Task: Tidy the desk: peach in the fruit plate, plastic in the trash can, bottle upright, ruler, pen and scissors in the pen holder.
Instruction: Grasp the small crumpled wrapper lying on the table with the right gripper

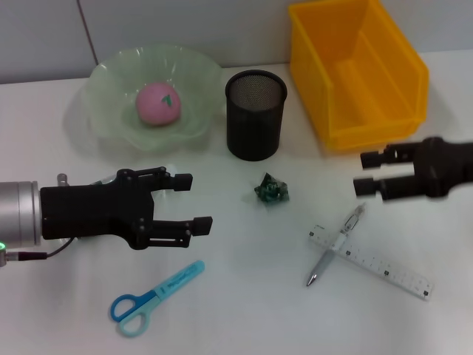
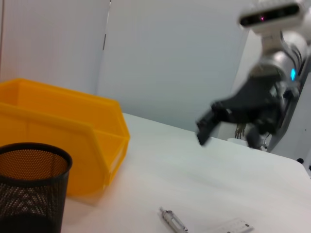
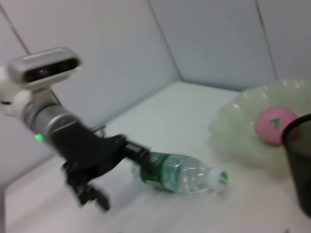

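A pink peach (image 1: 157, 103) lies in the pale green fruit plate (image 1: 111, 81). The black mesh pen holder (image 1: 255, 115) stands empty beside it. A crumpled green plastic scrap (image 1: 271, 190) lies in front of the holder. A pen (image 1: 336, 246) lies across a white ruler (image 1: 373, 262) at the front right. Blue scissors (image 1: 151, 296) lie at the front left. My left gripper (image 1: 194, 200) is open above a clear bottle (image 3: 182, 174), which lies on its side and is hidden in the head view. My right gripper (image 1: 364, 171) is open and empty, hovering above the pen.
A yellow bin (image 1: 355, 70) stands at the back right, also in the left wrist view (image 2: 63, 141) next to the pen holder (image 2: 29, 189). The right wrist view shows the plate (image 3: 243, 126), the peach (image 3: 276, 124) and my left gripper (image 3: 116, 177).
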Tool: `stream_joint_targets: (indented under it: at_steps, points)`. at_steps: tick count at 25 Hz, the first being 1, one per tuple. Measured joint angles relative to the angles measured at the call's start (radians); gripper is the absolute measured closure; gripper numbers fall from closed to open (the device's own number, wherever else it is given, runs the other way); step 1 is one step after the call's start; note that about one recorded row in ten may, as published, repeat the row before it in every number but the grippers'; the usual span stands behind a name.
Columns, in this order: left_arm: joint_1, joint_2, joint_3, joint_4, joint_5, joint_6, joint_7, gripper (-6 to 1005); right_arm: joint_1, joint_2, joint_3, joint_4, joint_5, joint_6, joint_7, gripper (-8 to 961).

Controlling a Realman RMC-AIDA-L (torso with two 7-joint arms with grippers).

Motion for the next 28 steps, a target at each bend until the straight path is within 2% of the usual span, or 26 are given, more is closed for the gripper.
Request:
stream_joint_targets:
  at_steps: [2,3,4,6,9,10,12,13,14,15,16,18,19,22,23,28]
  points:
    - [0.000,-0.001,0.000,-0.003,0.001,0.000,0.002,163,0.057,-0.013,-0.026,-0.071,-0.042,-0.002,0.131,218]
    - [0.000,-0.003,0.000,-0.005,0.001,0.003,0.007,164,0.124,-0.030,-0.049,-0.097,-0.095,-0.007,0.222,218]
    - [0.000,-0.003,0.000,-0.005,0.001,0.003,0.007,164,0.124,-0.030,-0.049,-0.097,-0.095,-0.007,0.222,218]
    - [0.001,-0.004,0.000,-0.006,0.001,0.004,0.007,165,0.196,-0.044,-0.078,-0.098,-0.166,-0.007,0.296,218]
    - [0.001,-0.004,-0.001,-0.006,0.001,0.002,0.007,167,0.273,-0.045,-0.132,-0.095,-0.251,0.019,0.344,218]
    - [0.003,-0.004,-0.003,-0.006,0.002,0.000,0.007,167,0.311,-0.034,-0.185,-0.090,-0.298,0.060,0.357,218]
    - [0.005,-0.004,-0.005,-0.007,0.002,-0.001,0.007,168,0.327,-0.026,-0.214,-0.082,-0.318,0.081,0.360,218]
    - [0.005,-0.003,-0.005,-0.007,0.002,-0.002,0.004,168,0.352,-0.009,-0.280,-0.054,-0.349,0.139,0.357,218]
    - [0.005,-0.003,-0.005,-0.007,0.002,-0.002,0.004,169,0.352,-0.009,-0.280,-0.054,-0.349,0.139,0.357,218]
    - [0.006,-0.002,-0.005,-0.007,0.002,-0.002,0.002,169,0.363,0.010,-0.344,-0.025,-0.365,0.214,0.342,218]
    - [0.006,-0.002,-0.005,-0.007,0.002,-0.002,0.002,170,0.363,0.010,-0.344,-0.025,-0.365,0.214,0.342,218]
    - [0.006,0.000,-0.006,-0.008,0.002,-0.002,0.000,171,0.363,0.040,-0.431,0.010,-0.378,0.332,0.319,218]
    - [0.006,0.000,-0.006,-0.008,0.002,-0.002,0.000,171,0.363,0.040,-0.431,0.010,-0.378,0.332,0.319,218]
    - [0.006,0.004,-0.008,-0.007,0.002,-0.002,-0.001,173,0.361,0.058,-0.493,0.051,-0.389,0.441,0.306,219]
    - [0.006,0.005,-0.009,-0.007,0.002,-0.002,-0.001,173,0.358,0.071,-0.518,0.078,-0.390,0.499,0.284,219]
    - [0.006,0.006,-0.009,-0.007,0.002,-0.002,-0.001,175,0.361,0.082,-0.531,0.153,-0.381,0.578,0.237,219]
